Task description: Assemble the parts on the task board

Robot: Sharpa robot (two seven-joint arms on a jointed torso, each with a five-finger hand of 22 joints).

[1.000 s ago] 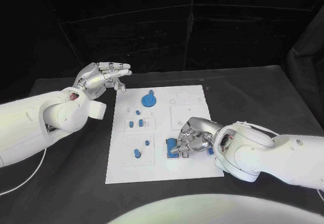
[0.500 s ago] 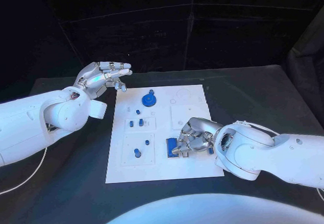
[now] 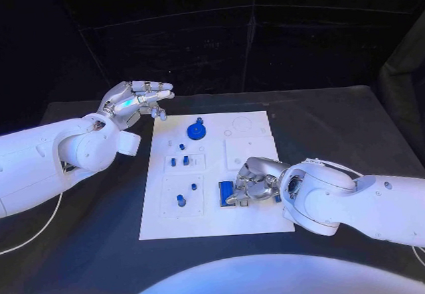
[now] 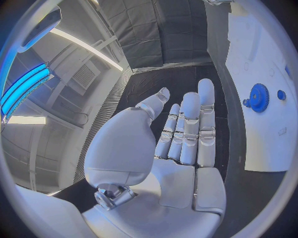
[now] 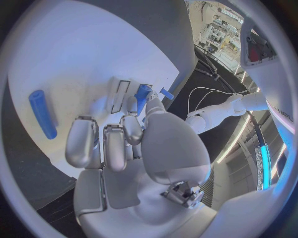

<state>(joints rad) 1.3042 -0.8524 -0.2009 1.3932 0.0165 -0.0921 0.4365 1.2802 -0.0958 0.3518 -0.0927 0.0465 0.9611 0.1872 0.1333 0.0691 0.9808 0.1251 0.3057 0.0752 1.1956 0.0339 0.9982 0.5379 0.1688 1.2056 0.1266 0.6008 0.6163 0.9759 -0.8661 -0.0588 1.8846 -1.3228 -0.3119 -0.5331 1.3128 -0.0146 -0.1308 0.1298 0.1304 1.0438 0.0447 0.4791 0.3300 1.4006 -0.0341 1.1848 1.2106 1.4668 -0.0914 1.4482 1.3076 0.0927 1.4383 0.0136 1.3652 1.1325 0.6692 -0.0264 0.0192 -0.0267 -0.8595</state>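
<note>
On the task board (image 3: 258, 221), the right hand (image 3: 250, 185) seemingly pinches a blue part (image 5: 143, 94).

no readable text, labels or signs

Head camera looks down; both wrist cameras share the task board (image 3: 215, 217)

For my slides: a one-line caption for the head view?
Right hand works at a blue part on the white task board; left hand hovers open.
</note>
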